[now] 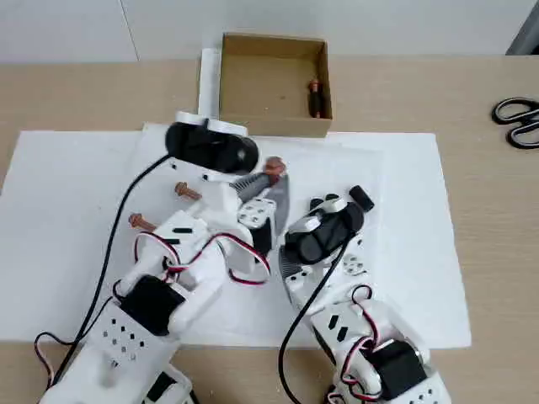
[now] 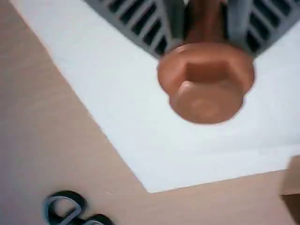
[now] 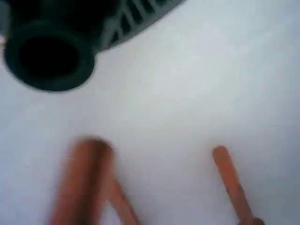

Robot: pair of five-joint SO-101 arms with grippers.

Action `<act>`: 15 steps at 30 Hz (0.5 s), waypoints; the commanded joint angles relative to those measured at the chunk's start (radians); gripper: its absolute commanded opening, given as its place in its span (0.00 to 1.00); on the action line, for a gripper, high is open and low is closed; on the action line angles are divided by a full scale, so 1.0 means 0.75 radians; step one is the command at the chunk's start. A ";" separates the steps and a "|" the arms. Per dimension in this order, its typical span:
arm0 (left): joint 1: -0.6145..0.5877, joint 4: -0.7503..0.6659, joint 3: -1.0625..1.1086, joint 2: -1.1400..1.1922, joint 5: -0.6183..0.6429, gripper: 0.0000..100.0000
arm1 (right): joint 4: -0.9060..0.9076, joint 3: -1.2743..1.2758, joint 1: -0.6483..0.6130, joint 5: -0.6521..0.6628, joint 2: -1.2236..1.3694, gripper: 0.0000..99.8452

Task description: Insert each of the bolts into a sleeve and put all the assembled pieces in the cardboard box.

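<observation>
The left end effector (image 1: 269,174), extended forward, clenches a copper bolt (image 1: 274,165) just short of the cardboard box (image 1: 274,126). Beside it the right end effector (image 1: 347,204) grasps a black sleeve (image 1: 360,198) over open white paper (image 1: 408,244).

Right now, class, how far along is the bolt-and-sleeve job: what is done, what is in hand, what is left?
Done: one assembled piece lies in the cardboard box. In hand: the left end effector grips a bolt; the right end effector holds a black sleeve. Left: joining them, plus two loose bolts on the paper.
</observation>
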 commanded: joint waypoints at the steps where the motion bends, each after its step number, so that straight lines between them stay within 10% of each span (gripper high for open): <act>1: 0.029 -0.051 -0.021 -0.031 0.016 0.00 | -0.034 -0.006 -0.009 -0.020 -0.017 0.00; 15: 0.080 -0.096 0.071 -0.031 0.016 0.00 | -0.046 -0.006 -0.038 -0.025 -0.017 0.00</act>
